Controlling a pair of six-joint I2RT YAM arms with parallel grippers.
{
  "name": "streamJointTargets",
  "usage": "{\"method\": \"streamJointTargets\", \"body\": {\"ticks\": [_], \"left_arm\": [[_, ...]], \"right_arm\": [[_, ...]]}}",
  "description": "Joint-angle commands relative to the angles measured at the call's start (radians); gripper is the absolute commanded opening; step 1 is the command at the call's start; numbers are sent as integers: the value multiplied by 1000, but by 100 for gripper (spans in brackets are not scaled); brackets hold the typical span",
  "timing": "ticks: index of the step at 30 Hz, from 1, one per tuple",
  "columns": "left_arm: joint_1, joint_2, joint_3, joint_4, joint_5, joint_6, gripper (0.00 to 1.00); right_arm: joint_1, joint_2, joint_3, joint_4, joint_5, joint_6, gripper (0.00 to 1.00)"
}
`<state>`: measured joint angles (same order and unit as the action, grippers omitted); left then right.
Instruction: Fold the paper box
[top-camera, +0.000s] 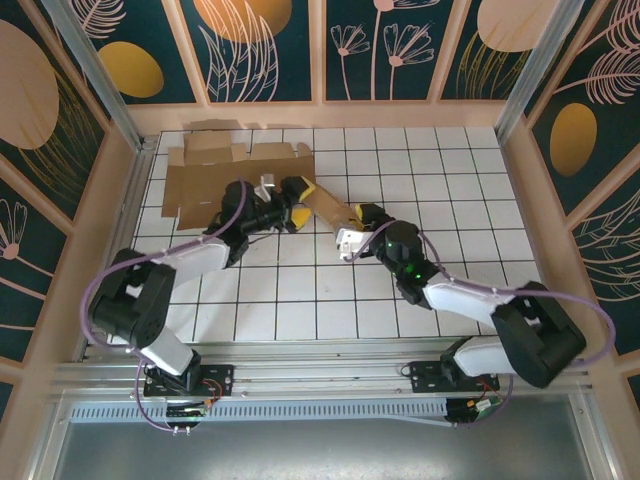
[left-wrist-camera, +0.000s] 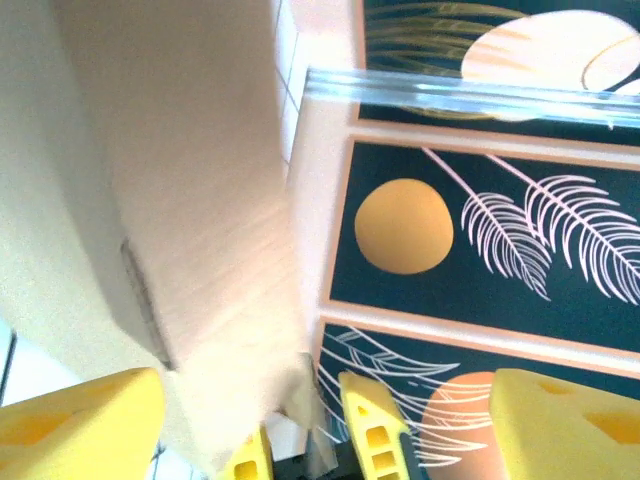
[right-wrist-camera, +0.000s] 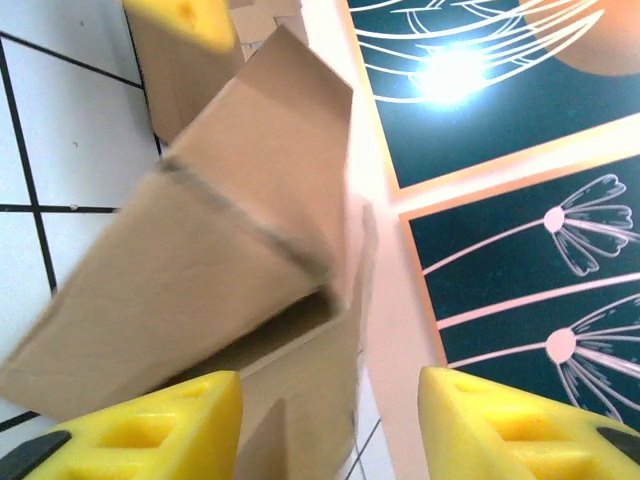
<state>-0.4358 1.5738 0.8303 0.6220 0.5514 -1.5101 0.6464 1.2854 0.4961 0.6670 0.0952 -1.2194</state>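
The paper box (top-camera: 326, 207) is partly shaped. From above it is a narrow brown form slanting across the middle of the bench (top-camera: 450, 180), between my two claws. My right wrist camera shows it (right-wrist-camera: 200, 270) with one creased panel bent up and a hollow under it, so some folds are made, but the end gapes and a flap stands loose. I judge the closing folds and tucks are left to do.

My left claw (top-camera: 300, 201) is at the box's far-left end. Its yellow pads (left-wrist-camera: 80, 420) stand wide apart, with cardboard (left-wrist-camera: 190, 200) close by one pad and the other pad clear of it: open, not pinching. My right claw (top-camera: 352, 224) is at the near-right end, its pads (right-wrist-camera: 130, 430) either side of the box with a gap on one side, so also open.

A flat cardboard sheet (top-camera: 235, 180) with notched flaps lies at the far left, touching or just beside the box; I cannot tell if they join.

The bench is white tile with a dark grid. Around it stand teal wall panels (top-camera: 400, 40) with gold discs and pale feathery leaves, framed in light wood.
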Motion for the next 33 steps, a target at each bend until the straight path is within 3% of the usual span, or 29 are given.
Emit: {"method": "streamJointTargets", "body": {"ticks": [1,5,7,8,9,12,15,20,23,26,28,33], "left_arm": [[51,-138,102,-276,-96,233,87],[57,-228,224,-620,-381,545,87],[57,-244,238,-697,-507,610,87],[57,-243,236,-715,-542,621,86],[56,-232,238,-724,-541,638,86],[57,-145,277,-746,-401,757,84],[50,-23,349,-782,-230,880,79],[29,10,364,-720,-225,1003,80],[29,45,419,-785,-306,983,78],[29,88,436,-816,-254,881,75],[21,93,396,-767,-203,808,75],[-46,120,327,-614,-221,674,76]], "right_arm": [[-49,-106,58,-321,-118,88,50],[-94,-162,170,-621,-240,142,49],[-94,-166,178,-642,-274,198,60],[-94,-169,170,-643,-307,246,74],[-94,-175,149,-617,-322,301,85],[-149,-204,61,-462,-317,466,97],[-245,-210,29,-344,-368,703,99],[-415,-163,48,-295,-574,1054,98],[-400,-144,-34,-158,-604,1069,99],[-404,-103,-112,34,-623,1069,99],[-403,-44,-101,66,-644,1080,99],[-386,85,-33,113,-681,1126,99]]}}
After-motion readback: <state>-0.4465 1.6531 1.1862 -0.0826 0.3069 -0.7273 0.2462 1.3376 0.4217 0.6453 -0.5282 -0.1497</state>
